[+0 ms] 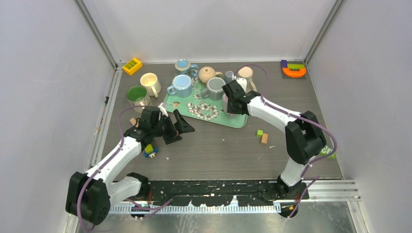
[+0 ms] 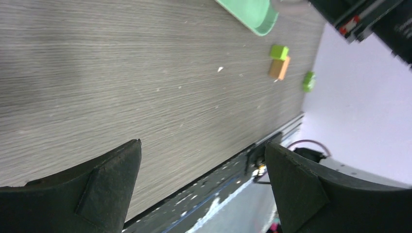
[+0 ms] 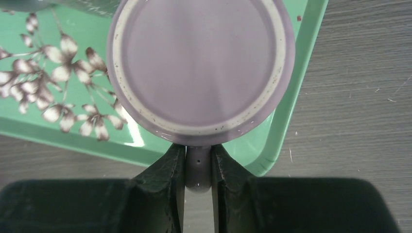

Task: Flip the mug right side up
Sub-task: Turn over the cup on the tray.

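In the right wrist view a lilac mug (image 3: 200, 68) stands upside down on the green flowered tray (image 3: 291, 111), its flat base facing the camera. My right gripper (image 3: 198, 162) is shut on the mug's handle (image 3: 198, 170), one finger on each side of it. From above, the right gripper (image 1: 233, 104) is at the tray's near right corner, and the mug (image 1: 224, 103) mostly hides under it. My left gripper (image 1: 178, 128) hangs open over bare table in front of the tray, with nothing between its fingers (image 2: 111, 179).
Several mugs and a teapot (image 1: 207, 74) crowd the tray's far side and the table to its left, among them a green mug (image 1: 137, 95) and a cream mug (image 1: 150, 82). Small blocks (image 1: 262, 136) lie right of the tray. A toy (image 1: 150, 151) lies by the left arm.
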Robot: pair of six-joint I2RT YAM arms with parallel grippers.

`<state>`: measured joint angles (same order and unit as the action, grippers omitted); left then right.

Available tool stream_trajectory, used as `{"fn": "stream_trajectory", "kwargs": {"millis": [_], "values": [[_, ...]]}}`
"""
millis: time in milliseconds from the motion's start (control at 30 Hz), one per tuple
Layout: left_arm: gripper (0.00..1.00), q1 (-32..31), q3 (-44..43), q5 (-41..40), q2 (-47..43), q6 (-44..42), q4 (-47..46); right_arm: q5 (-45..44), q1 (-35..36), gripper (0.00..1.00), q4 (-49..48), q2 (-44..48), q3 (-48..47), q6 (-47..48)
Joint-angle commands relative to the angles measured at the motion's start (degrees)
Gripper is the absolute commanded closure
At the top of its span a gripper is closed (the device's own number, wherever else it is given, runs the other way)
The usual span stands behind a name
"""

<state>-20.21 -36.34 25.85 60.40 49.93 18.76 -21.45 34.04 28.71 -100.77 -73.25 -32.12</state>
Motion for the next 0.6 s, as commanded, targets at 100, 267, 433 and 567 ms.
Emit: {"fn": "stream_trajectory", "kwargs": {"millis": [100,267,433,567], "values": [[0.0,-0.1,1.64,4.1,0.25,14.76,-15.95,4.02,0.43,0.99,-4.61,11.87,0.24,0.05],[0.0,-0.1,2.15,3.95,0.12,21.15,-20.77,8.56,0.56,0.99,-7.32,16.22,1.0,-2.4],[0.01,-0.1,2.34,3.52,0.38,27.34,-26.66,14.27,1.93,0.99,-12.17,18.91,1.14,-6.47],[0.07,-0.1,2.34,3.4,1.43,32.65,-31.95,17.8,3.61,0.99,-18.61,19.87,1.67,-11.8]]}}
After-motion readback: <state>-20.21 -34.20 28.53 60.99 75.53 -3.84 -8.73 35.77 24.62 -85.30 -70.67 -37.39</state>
